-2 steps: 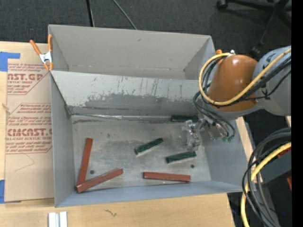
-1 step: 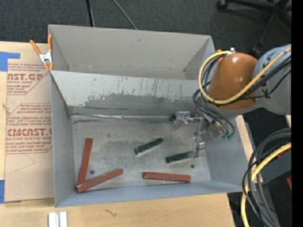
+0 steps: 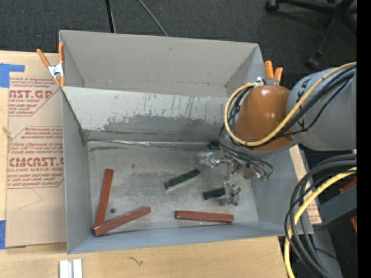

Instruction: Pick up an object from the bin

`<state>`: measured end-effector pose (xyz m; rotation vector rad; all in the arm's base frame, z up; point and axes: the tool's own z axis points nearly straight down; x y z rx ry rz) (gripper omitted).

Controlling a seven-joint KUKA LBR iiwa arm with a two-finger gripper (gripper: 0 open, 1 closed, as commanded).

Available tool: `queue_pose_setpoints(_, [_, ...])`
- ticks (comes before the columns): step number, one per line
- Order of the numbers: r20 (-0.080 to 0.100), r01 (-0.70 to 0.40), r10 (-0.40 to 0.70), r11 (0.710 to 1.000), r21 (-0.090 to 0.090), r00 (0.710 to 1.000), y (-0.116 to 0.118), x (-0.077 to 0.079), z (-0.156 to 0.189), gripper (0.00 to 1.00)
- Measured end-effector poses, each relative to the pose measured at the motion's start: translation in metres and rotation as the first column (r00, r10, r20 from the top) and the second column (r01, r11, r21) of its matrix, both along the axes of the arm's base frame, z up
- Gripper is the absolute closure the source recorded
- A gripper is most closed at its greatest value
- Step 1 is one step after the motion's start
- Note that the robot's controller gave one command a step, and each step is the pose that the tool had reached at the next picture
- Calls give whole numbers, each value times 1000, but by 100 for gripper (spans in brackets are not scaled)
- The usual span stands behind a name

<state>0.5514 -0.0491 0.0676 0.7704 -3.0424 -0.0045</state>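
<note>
The claw [image 3: 233, 196] sat low by the right wall of the bin [image 3: 75, 155], near the front wall, with open floor to its left. A short dark green stick [image 3: 213, 195] lay just beside its tip, on the left. I couldn't tell whether the claw was released or clenched. A second green stick [image 3: 181, 179] lay farther left and a brown stick [image 3: 204, 216] in front. The orange wrist cover [image 3: 261, 117] hid the floor behind.

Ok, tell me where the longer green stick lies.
In the camera view, the longer green stick lies mid-floor, tilted, left of the pincer and above the right-hand red-brown stick.
</note>
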Motion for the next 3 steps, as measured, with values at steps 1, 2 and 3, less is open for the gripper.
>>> queue_pose_setpoints(1, [3, 1, -1, 1000, -1, 1000, -1, 1, 3, 100])
queue_pose_setpoints(2, [16, 1, -1, 1000, -2, 1000, 2, 39, 85, 100])
queue_pose_setpoints(3, [14, -29, 29, 1000, -6, 999, -66, 1, 193, 100])
